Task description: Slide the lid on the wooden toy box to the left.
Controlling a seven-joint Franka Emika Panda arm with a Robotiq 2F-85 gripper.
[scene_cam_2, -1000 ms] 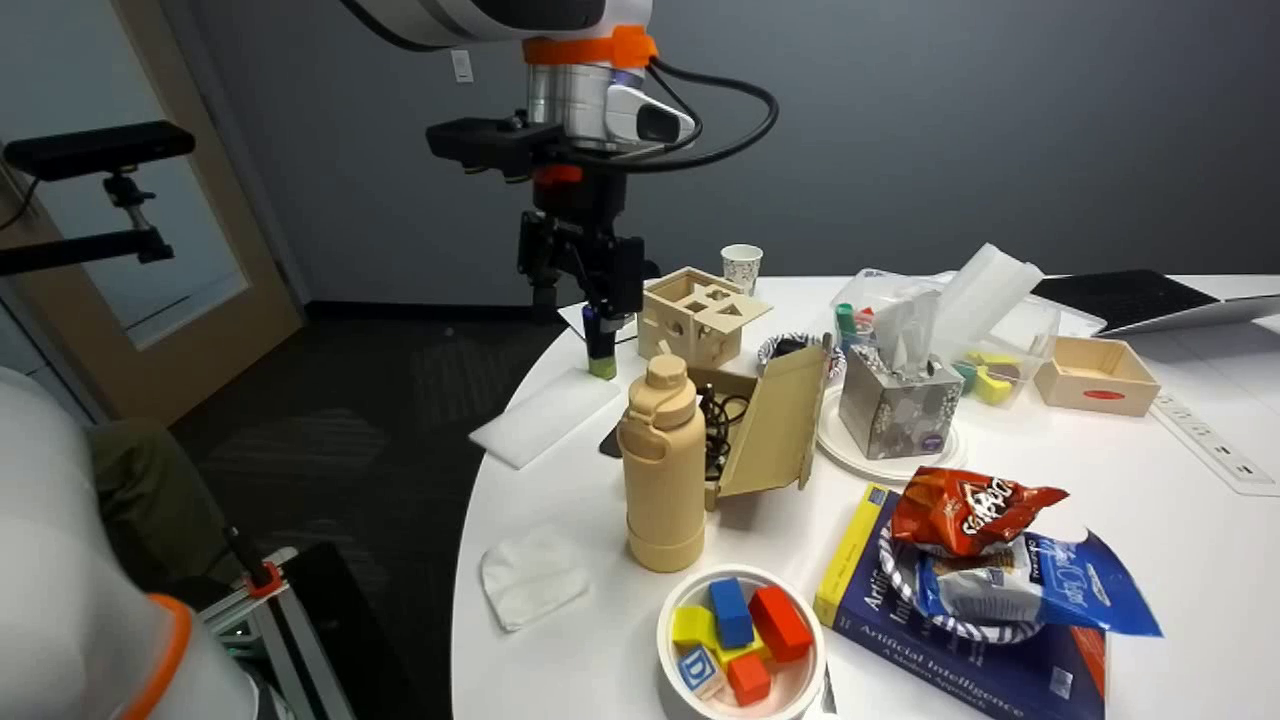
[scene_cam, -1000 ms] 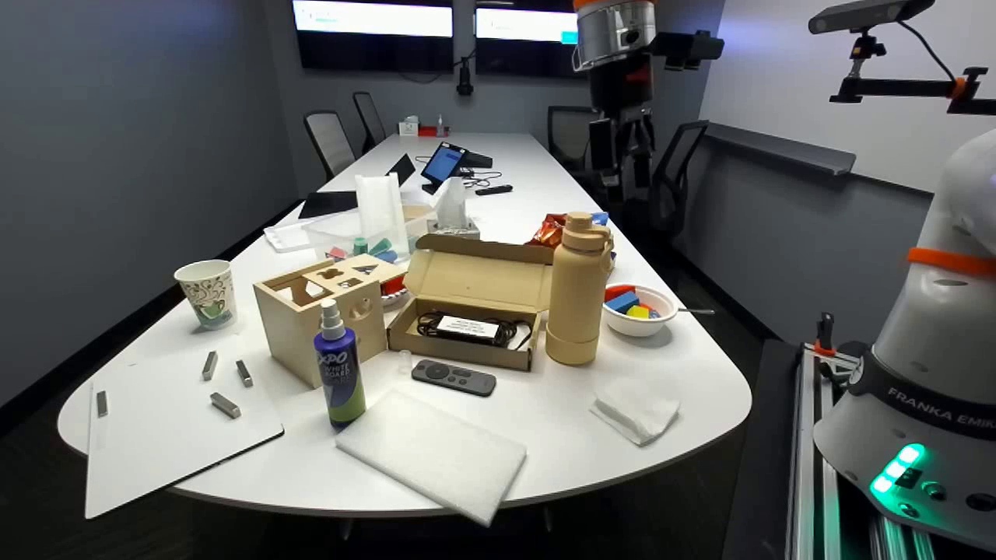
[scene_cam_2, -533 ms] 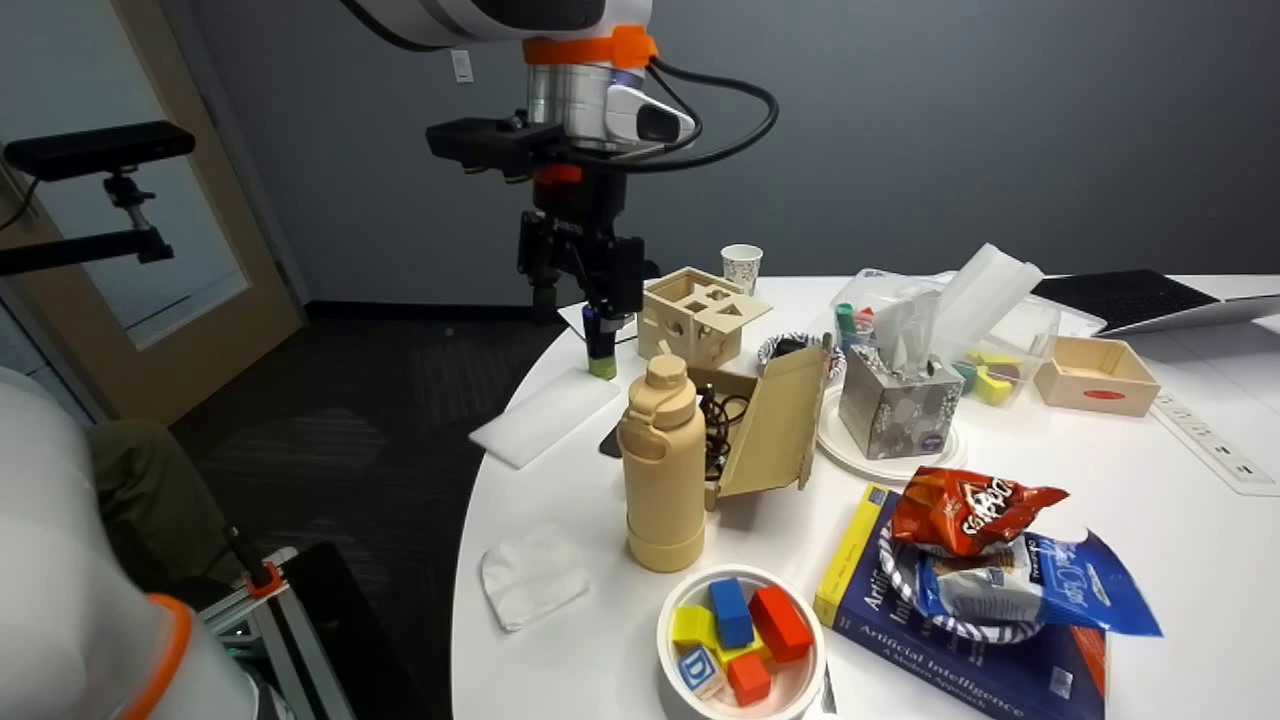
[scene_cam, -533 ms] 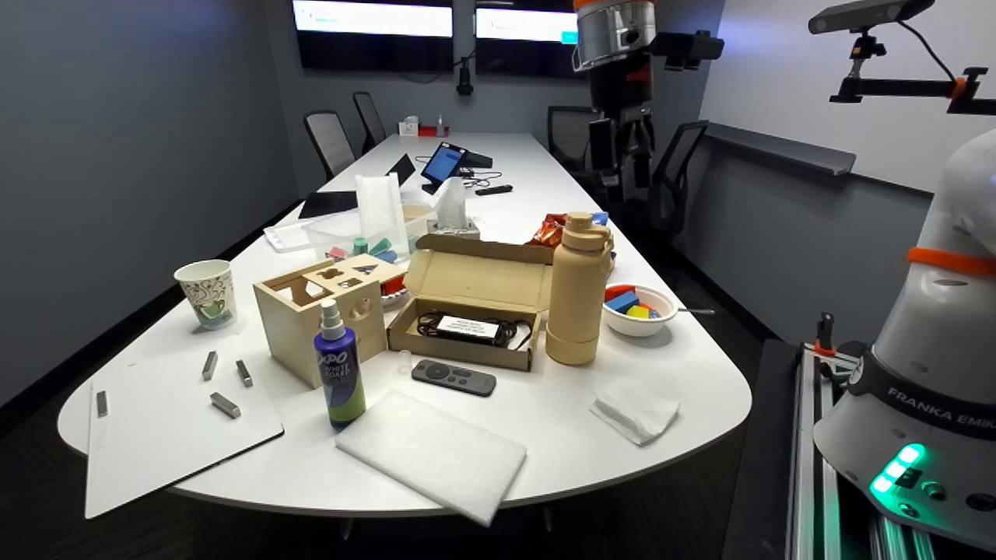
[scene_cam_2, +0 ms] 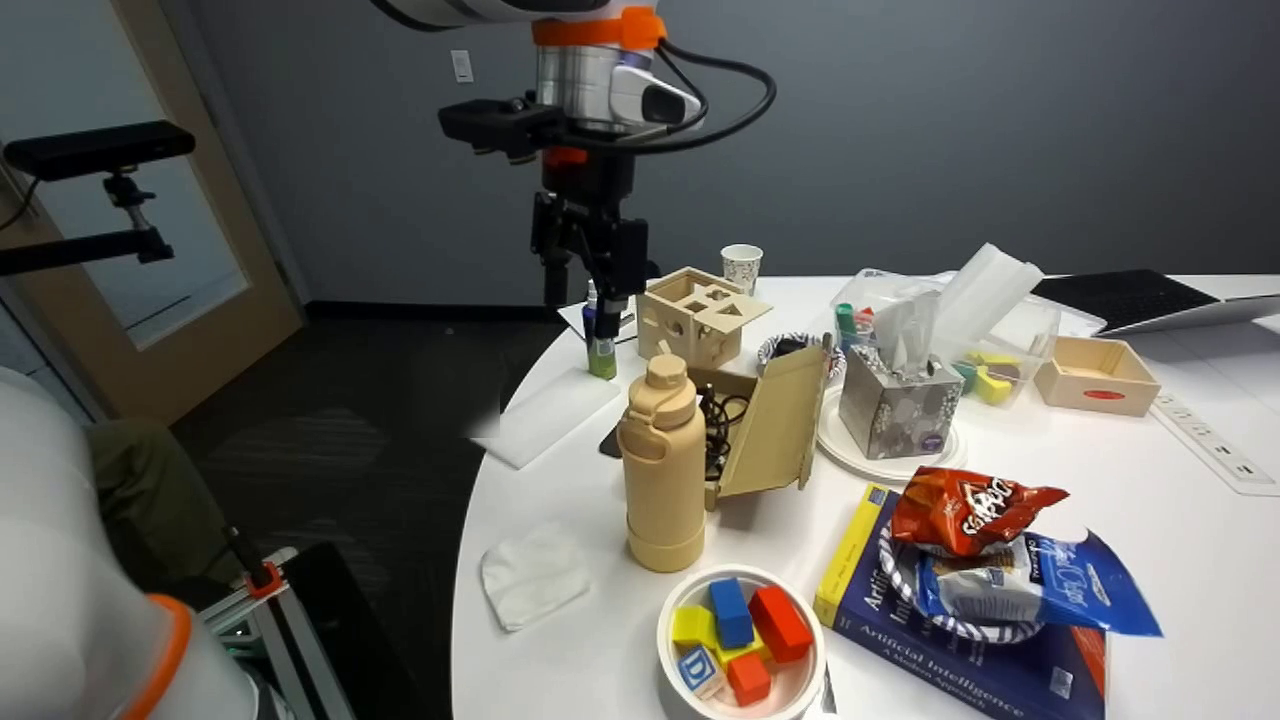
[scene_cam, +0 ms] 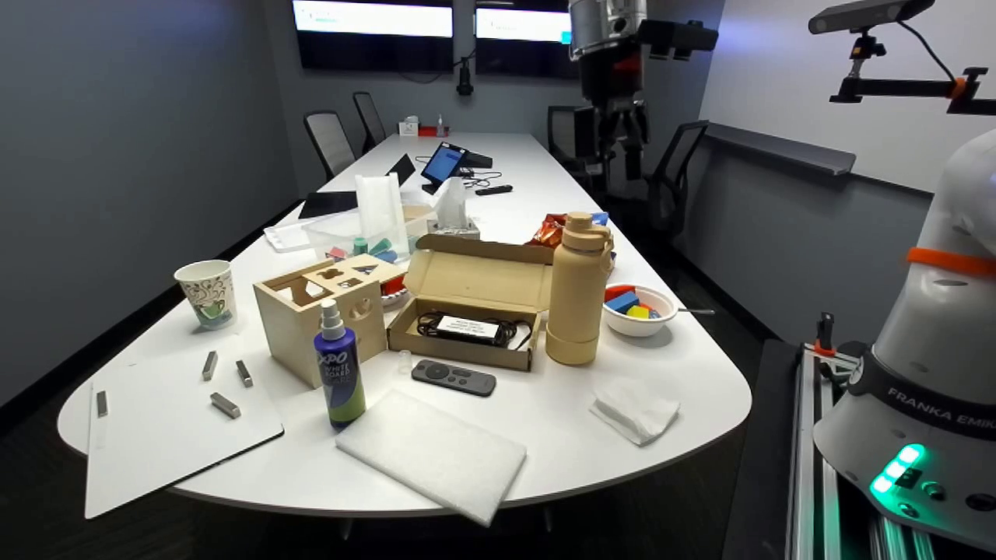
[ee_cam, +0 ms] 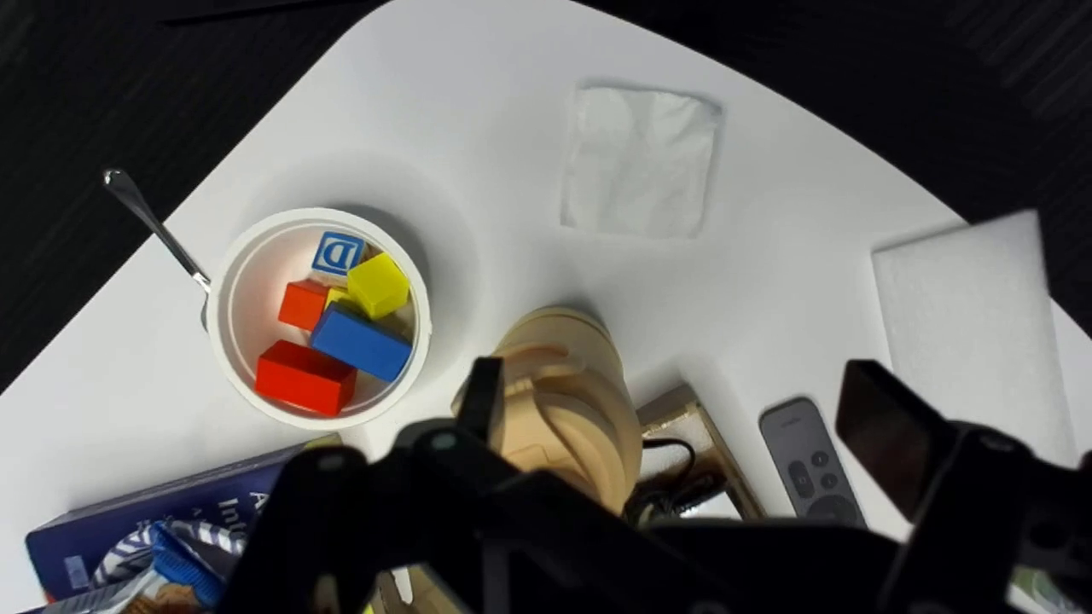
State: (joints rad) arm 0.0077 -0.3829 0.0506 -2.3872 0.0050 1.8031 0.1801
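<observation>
The wooden toy box [scene_cam: 289, 330] stands on the table at the left in an exterior view, behind a purple spray bottle. It also shows in an exterior view [scene_cam_2: 672, 337], partly behind my gripper. Its lid [scene_cam: 372, 270], a thin pale panel with cut-outs, is slid partly off. It overhangs the box's right side, and part of the top is uncovered. The lid also shows in an exterior view [scene_cam_2: 735, 312]. My gripper [scene_cam: 615, 167] is open and empty, high above the table and apart from the box. In the wrist view the fingers [ee_cam: 674, 384] are wide apart; box and lid are out of view.
A tall tan bottle [ee_cam: 563, 409] stands below my gripper. Beside it are an open cardboard box [scene_cam: 459, 354], a bowl of blocks [scene_cam_2: 668, 640] and a remote [scene_cam: 454, 377]. The spray bottle [scene_cam: 340, 377] stands close before the toy box. A paper cup [scene_cam: 208, 294] is beyond it.
My arm and gripper have moved a little upward, leftward in an exterior view and rightward in an exterior view. The box, the lid and the other objects have not moved.
</observation>
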